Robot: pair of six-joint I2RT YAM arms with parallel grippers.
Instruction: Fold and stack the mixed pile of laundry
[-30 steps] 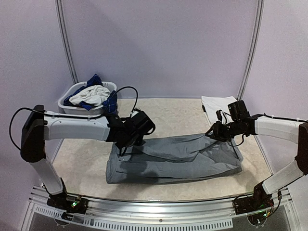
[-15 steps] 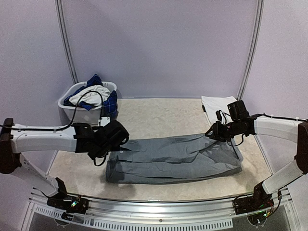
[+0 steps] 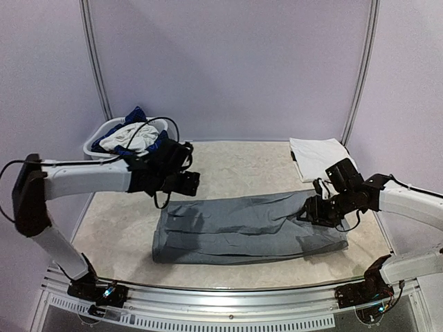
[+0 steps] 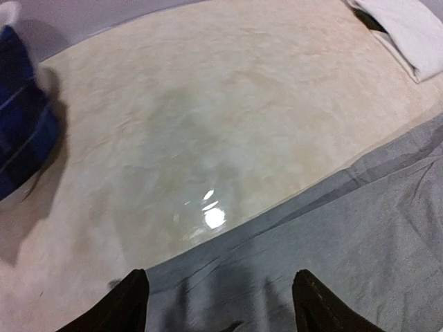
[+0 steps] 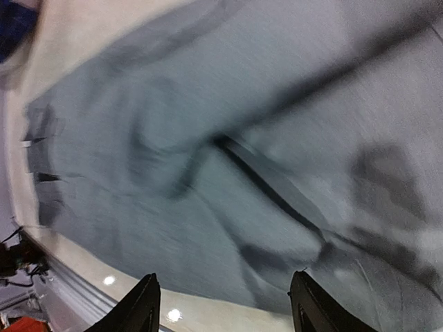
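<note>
A pale beige, marbled surface (image 3: 235, 166) is seen, glossy enough for small glints of light to be reflected in it. A grey garment (image 3: 242, 228) is laid flat across its near half, stretched lengthwise from left to right and folded over itself, with creases running along its length. Its long side is kept roughly parallel to the near edge. A folded white piece (image 3: 320, 155) is placed at the far right corner, near the grey garment's right end but apart from it. A white plastic basket (image 3: 92, 146) is set at the far left corner.
</note>
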